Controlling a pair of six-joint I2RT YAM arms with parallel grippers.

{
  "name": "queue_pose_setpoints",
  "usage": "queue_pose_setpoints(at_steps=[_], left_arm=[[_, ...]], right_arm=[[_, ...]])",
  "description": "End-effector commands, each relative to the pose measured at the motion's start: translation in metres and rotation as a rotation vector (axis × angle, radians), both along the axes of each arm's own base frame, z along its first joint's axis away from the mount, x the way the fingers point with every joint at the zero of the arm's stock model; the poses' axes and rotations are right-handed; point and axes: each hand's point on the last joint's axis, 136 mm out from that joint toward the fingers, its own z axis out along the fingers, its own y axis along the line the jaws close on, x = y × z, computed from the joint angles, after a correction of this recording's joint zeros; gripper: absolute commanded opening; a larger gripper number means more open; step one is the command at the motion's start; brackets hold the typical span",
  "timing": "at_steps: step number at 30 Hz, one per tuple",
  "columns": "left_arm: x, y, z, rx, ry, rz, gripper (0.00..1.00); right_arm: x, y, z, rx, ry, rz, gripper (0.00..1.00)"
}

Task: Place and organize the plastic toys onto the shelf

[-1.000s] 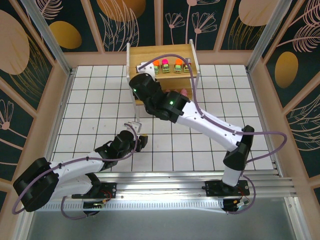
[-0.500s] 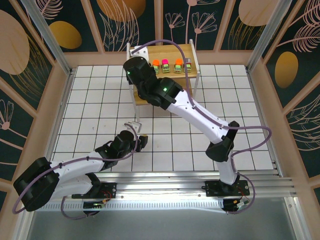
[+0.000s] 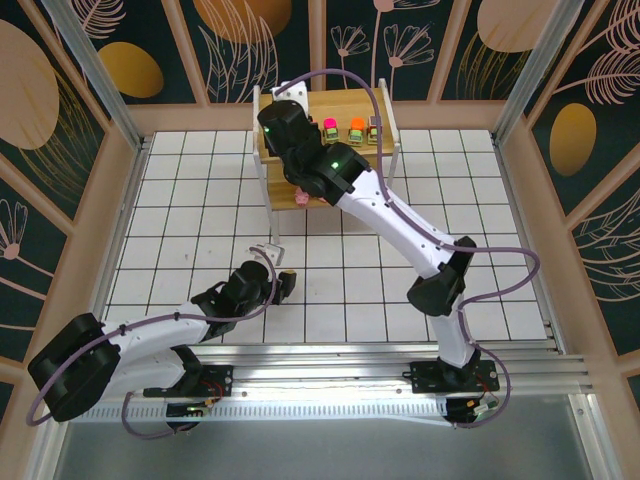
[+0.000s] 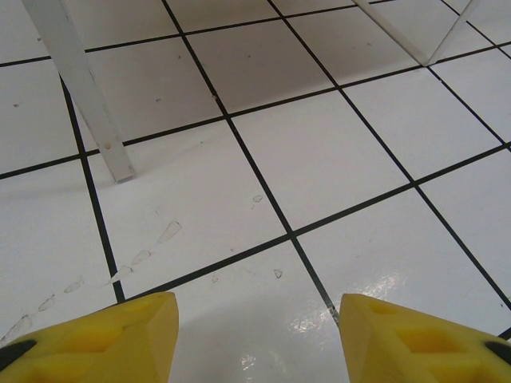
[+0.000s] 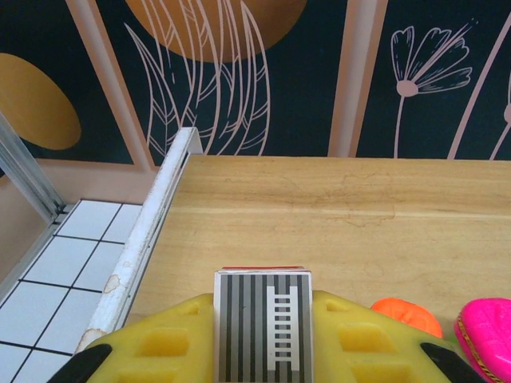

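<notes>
Yellow fingers of the right gripper pinch a grey toy, its top printed with black stripes and a ladder-like mark. They hold it low over the left end of the shelf top tier. Beside it stand an orange-topped toy and a magenta-topped toy. The left gripper hovers spread wide over the tiled table, near a white shelf leg.
</notes>
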Motion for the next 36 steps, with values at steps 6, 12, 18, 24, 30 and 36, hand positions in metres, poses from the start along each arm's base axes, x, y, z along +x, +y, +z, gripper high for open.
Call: queue_pose_setpoints(at_steps=[6, 12, 18, 24, 30, 36], left_arm=[[0.002, -0.004, 0.003, -0.007, -0.017, -0.014, 0.56], [0.003, -0.004, 0.004, -0.008, -0.018, -0.012, 0.56], [0.003, -0.004, 0.003, -0.005, -0.017, -0.014, 0.56], [0.003, -0.004, 0.004, -0.007, -0.020, -0.013, 0.57], [0.003, -0.003, 0.004, -0.007, -0.019, -0.012, 0.57], [0.003, -0.003, 0.004, -0.006, -0.021, -0.011, 0.57]], right_arm=[[0.004, 0.005, -0.004, 0.004, 0.012, 0.009, 0.15], [0.005, 0.005, -0.010, -0.004, 0.023, 0.007, 0.16], [0.007, 0.007, -0.015, -0.009, 0.031, 0.012, 0.16], [0.008, 0.008, -0.017, -0.012, 0.035, 0.017, 0.17], [0.010, 0.009, -0.023, -0.020, 0.046, 0.013, 0.18], [0.011, 0.008, -0.030, -0.029, 0.056, 0.007, 0.18]])
